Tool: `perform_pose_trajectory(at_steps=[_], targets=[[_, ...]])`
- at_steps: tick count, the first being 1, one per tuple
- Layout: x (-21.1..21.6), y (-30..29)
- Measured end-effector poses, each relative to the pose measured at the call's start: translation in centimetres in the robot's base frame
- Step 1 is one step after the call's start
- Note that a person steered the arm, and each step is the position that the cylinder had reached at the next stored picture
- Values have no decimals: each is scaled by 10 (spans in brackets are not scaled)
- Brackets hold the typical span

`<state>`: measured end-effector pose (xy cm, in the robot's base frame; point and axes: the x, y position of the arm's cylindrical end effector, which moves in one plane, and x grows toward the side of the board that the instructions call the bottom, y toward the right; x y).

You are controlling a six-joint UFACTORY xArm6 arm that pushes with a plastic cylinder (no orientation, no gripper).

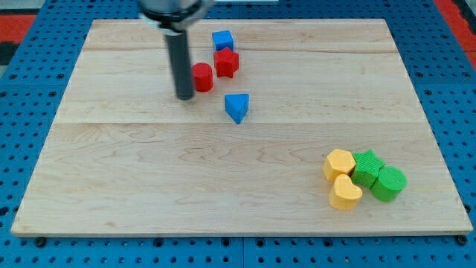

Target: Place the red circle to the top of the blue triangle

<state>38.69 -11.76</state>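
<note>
My tip (pixel 184 97) stands just at 9 o'clock of the red circle (pixel 202 77), touching it or nearly so; I cannot tell which. The tool is only a straight rod, with nothing to spread or press together, and it pinches nothing.

The red circle lies at about 10 o'clock from the blue triangle (pixel 236 107), near it but apart. A red star (pixel 226 62) sits just at 2 o'clock of the circle, and a blue cube (pixel 222 40) is above the star.

I judge the push is in hand. The next move calls for a short push toward 3 o'clock, so the circle stops at 12 o'clock of the triangle. The risk is to hit the star.
</note>
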Motion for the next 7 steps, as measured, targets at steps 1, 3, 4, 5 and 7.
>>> perform_pose_trajectory(at_steps=[1, 3, 4, 5, 7], targets=[[-19, -34], [-43, 31], [-43, 32], [-43, 38], [-38, 62]])
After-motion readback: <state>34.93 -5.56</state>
